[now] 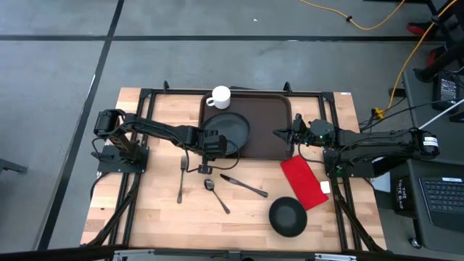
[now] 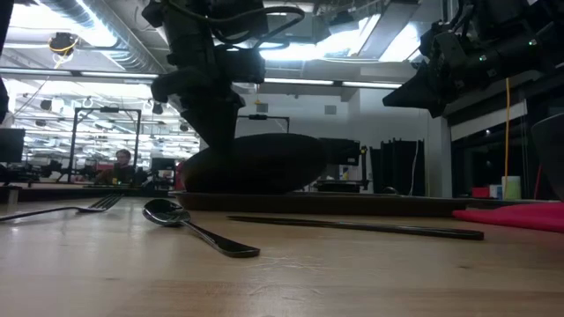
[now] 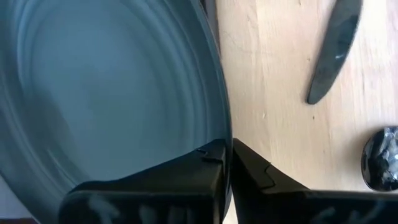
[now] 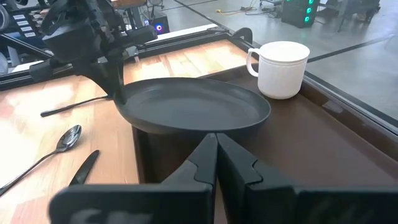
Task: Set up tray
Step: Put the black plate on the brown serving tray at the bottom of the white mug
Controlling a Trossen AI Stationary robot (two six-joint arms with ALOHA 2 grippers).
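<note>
High view, count: one tray (image 1: 270, 134) at the table's far middle, one white mug (image 1: 220, 96) in its far left corner, one round black plate (image 1: 230, 129) on its left part, one fork (image 1: 180, 179), one spoon (image 1: 215, 193), one knife (image 1: 243, 185), one red napkin (image 1: 304, 181), one black bowl (image 1: 287, 216).
High view, arms: left gripper (image 1: 212, 147) at the plate's near rim; right gripper (image 1: 281, 134) over the tray's right edge.
Low view: plate (image 2: 256, 164) held tilted, its rim off the tray (image 2: 352, 203); spoon (image 2: 194, 228) and knife (image 2: 361, 226) in front.
Left wrist view: fingers (image 3: 205, 163) clamped on the plate (image 3: 106, 93) rim.
Right wrist view: right gripper (image 4: 216, 151) has its fingers pressed together, holding nothing, over the tray (image 4: 323, 155); mug (image 4: 280, 68) stands upright.
</note>
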